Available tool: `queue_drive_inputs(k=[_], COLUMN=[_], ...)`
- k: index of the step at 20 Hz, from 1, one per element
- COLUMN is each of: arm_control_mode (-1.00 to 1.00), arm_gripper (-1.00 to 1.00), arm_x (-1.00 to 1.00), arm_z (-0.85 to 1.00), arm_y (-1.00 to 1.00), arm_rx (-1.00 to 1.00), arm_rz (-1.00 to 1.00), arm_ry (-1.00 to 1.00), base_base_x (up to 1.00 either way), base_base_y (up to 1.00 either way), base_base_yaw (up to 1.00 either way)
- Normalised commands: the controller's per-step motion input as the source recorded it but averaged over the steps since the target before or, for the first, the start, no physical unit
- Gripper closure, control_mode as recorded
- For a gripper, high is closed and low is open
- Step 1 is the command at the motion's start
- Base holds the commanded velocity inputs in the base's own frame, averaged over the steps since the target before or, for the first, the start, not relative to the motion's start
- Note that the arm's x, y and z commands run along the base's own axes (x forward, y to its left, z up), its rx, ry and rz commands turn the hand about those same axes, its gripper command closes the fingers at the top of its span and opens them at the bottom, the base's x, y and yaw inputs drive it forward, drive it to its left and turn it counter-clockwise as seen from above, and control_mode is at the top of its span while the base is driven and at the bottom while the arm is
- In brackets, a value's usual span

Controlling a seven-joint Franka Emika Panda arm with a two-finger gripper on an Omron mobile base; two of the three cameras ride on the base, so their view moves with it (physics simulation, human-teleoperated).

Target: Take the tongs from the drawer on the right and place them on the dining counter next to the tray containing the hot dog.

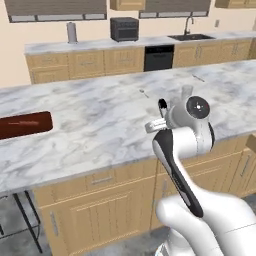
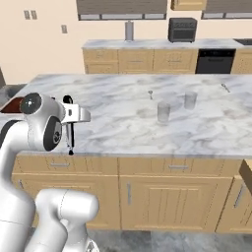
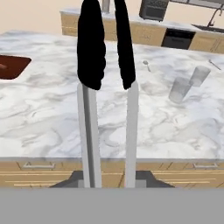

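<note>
Our pincer [image 3: 109, 175] is closed on the tongs [image 3: 105, 48]; in the hand view their two pale arms run up from between the finger tips and end in two black heads that stand against the far wall. In the right base view the tongs [image 2: 69, 125] hang dark and slender off the hand, just at the near edge of the dining counter [image 2: 123, 128]. The hand [image 1: 172, 117] sits in front of that edge, not yet over the marble.

We judge the carry to be the step in hand: the utensil is out of the drawer and must travel left to the tray [image 1: 25, 125], the reddish-brown slab well apart from us at the counter's left end, with the thin tan hot dog [image 1: 22, 121] lying on it. To do this well we should lift the tongs clear of the counter lip before sweeping across, keep them level, and set them down on bare marble just beside the tray, not on its rim.

The marble between the hand and the tray looks bare, so that path is free. Two clear glasses [image 2: 164, 112] stand to our right, away from the route. An open wooden corner [image 2: 246, 174] juts out low on the right.
</note>
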Motion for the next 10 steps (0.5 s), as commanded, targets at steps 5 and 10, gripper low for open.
queue_drive_inputs(k=[5,10], arm_control_mode=[1.0,1.0], arm_gripper=[1.0,1.0], arm_x=[0.0,0.0], arm_z=[0.0,0.0], arm_y=[0.0,0.0], arm_rx=[0.0,0.0], arm_rz=[0.0,0.0], arm_ry=[0.0,0.0], base_base_x=[-0.61,-0.82], base_base_y=[1.0,1.0], base_base_yaw=[-0.26,-0.25])
